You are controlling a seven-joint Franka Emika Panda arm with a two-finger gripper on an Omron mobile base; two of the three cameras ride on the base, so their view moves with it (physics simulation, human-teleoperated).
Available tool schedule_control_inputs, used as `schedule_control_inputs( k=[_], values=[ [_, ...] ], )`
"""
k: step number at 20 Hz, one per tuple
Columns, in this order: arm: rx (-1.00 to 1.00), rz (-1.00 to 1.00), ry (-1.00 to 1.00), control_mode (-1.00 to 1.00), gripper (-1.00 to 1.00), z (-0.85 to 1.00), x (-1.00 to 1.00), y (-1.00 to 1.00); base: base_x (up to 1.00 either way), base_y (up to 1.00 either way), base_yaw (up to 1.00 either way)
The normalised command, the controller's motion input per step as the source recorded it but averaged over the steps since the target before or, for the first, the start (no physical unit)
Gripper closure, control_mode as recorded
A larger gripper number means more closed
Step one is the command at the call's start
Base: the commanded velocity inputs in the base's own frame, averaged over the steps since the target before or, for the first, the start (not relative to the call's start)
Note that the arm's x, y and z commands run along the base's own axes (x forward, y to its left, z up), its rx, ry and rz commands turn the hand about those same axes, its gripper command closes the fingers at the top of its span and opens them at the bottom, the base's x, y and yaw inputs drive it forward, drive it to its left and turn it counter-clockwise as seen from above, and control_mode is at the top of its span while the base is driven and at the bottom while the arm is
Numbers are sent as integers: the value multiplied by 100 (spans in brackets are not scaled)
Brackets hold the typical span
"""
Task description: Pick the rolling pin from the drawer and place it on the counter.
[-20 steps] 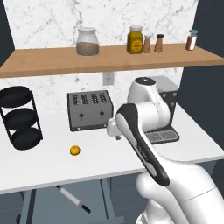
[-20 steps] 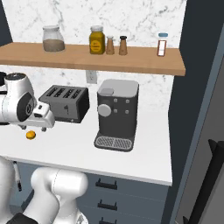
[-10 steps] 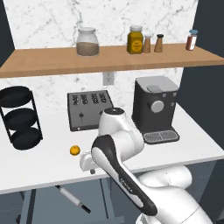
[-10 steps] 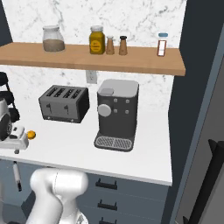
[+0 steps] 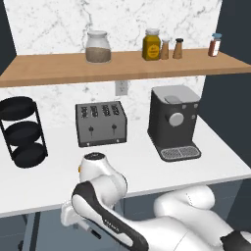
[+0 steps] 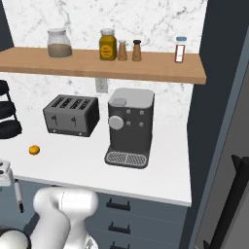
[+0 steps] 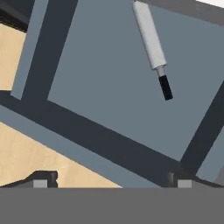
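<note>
— Where now, the slim white-grey rolling pin with thin black handles [image 7: 151, 38]?
— Flat on the floor of the open slate grey-blue drawer [image 7: 109, 87], toward its far right part in the hand view, apart from the walls. Also glimpsed in the right base view, below the near edge of the wide plain white counter [image 6: 160, 175], at far left.
— And the two-finger gripper [image 7: 111, 180]?
— Poised above the drawer, looking down into it; dark fingertips [image 7: 41, 178] spread wide at the bottom corners of the hand view, nothing between them. Well apart from the pin.
— On the counter?
— Dark grey four-slot toaster [image 5: 100, 122] toward the left, black coffee machine [image 5: 174, 122] on the right, small orange fruit [image 6: 33, 150] near the front (partly hidden behind the arm in the left base view). Black three-tier rack [image 5: 22, 132] at far left, possibly bare, hard to tell.
</note>
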Motion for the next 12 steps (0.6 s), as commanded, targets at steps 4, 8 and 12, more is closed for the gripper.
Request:
schedule_control_inputs(
  k=[4,8,12],
  values=[
    [-25,7,0,-100,-100,-46,-18,98,0,0,0],
    [-24,1,2,-100,-100,-44,1,64,0,0,0],
    [-5,0,0,-100,-100,-34,13,5,0,0,0]
  ],
)
